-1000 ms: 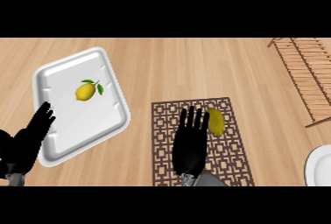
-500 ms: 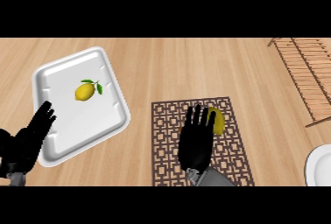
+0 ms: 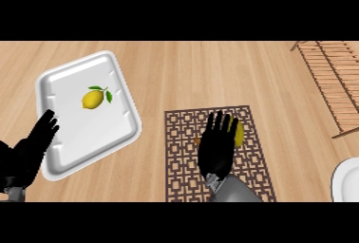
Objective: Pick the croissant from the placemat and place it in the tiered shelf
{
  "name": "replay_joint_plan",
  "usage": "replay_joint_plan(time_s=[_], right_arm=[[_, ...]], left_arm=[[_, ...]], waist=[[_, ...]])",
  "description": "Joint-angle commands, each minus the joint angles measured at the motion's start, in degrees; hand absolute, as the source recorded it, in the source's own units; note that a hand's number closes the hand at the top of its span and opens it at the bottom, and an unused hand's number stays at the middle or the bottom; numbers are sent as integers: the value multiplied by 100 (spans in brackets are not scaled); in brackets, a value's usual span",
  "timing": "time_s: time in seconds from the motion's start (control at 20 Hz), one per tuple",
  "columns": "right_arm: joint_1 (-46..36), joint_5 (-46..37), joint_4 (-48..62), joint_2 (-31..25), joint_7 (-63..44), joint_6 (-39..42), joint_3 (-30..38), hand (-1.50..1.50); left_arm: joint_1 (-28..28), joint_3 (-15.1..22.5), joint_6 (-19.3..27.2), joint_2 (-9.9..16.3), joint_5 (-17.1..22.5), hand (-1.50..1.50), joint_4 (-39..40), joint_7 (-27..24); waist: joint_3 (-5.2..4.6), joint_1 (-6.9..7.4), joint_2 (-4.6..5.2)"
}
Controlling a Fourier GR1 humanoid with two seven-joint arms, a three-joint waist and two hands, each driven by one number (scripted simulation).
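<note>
The right hand [image 3: 216,152] lies over the placemat [image 3: 184,156] and hides most of the croissant [image 3: 239,134]; only a orange-brown sliver shows past the hand's left side, too little to tell its shape. Right of the placemat, a white plate [image 3: 347,181] is cut off by the picture's right edge. Above that plate, the tiered shelf [image 3: 335,80] runs out past the right edge. Left of the placemat, the left hand [image 3: 28,154] covers the lower-left rim of the white tray [image 3: 112,133].

Light wooden counter [image 3: 210,71] fills the view — grain running up and down, evenly lit.
</note>
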State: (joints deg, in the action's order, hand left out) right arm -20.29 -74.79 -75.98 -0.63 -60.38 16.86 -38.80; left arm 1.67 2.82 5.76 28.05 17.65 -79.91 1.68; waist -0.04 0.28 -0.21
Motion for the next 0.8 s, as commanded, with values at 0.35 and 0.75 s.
replay_joint_plan(time_s=[0.35, 0.75], right_arm=[[279, -58, 496, 63, 10, -432, 430, 150], [198, -643, 670, 63, 330, -326, 258, 150]], left_arm=[[52, -306, -249, -176, -221, 0, 151, -117], [-53, -488, -373, -178, -350, 0, 205, -66]], waist=[[4, -16, 24], [3, -7, 24]])
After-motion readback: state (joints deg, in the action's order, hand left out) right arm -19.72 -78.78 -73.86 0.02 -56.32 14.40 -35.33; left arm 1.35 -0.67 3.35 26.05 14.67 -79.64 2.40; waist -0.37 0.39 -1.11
